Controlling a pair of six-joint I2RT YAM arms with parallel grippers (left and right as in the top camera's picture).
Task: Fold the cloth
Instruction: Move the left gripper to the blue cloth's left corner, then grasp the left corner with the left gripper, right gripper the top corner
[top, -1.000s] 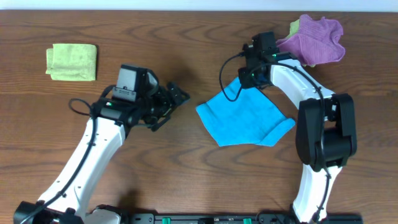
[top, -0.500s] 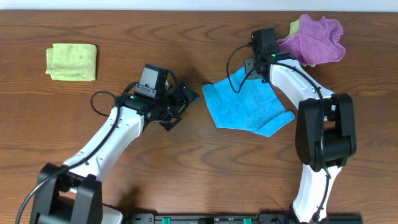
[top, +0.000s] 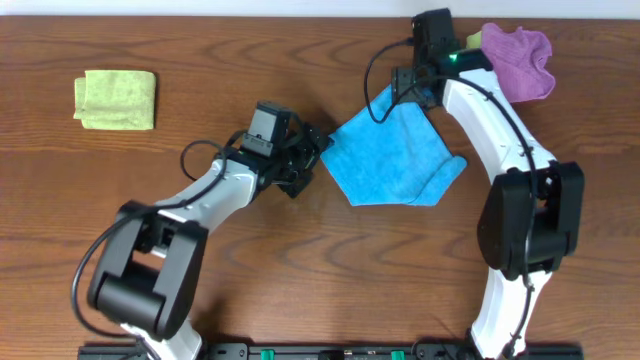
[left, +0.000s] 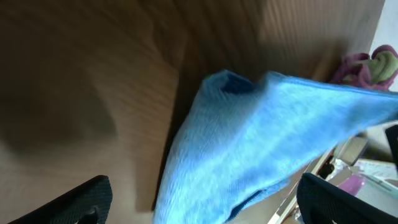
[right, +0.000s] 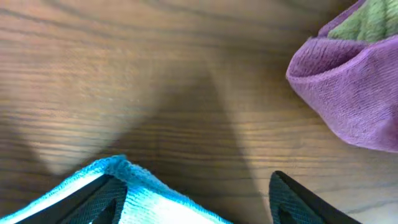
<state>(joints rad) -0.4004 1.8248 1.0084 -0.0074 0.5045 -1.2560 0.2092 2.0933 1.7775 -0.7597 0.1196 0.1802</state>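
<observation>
The blue cloth (top: 392, 158) lies crumpled at the table's middle, and its far corner is lifted toward the back. My right gripper (top: 398, 92) is at that far corner. In the right wrist view its jaws (right: 199, 202) stand open, and the cloth's corner (right: 146, 190) is beneath the left finger. My left gripper (top: 318, 150) is at the cloth's left corner. It is wide open in the left wrist view (left: 211, 208), with the cloth's (left: 261, 137) edge lying between the fingers, not pinched.
A purple cloth (top: 520, 62) with a bit of green fabric tucked in it sits at the back right, close to my right gripper, and also shows in the right wrist view (right: 348, 93). A folded light green cloth (top: 115, 98) lies at the far left.
My right gripper carried the cloth's corner toward the back and opened its jaws. My left arm swung right until its open gripper reached the cloth's left corner.
</observation>
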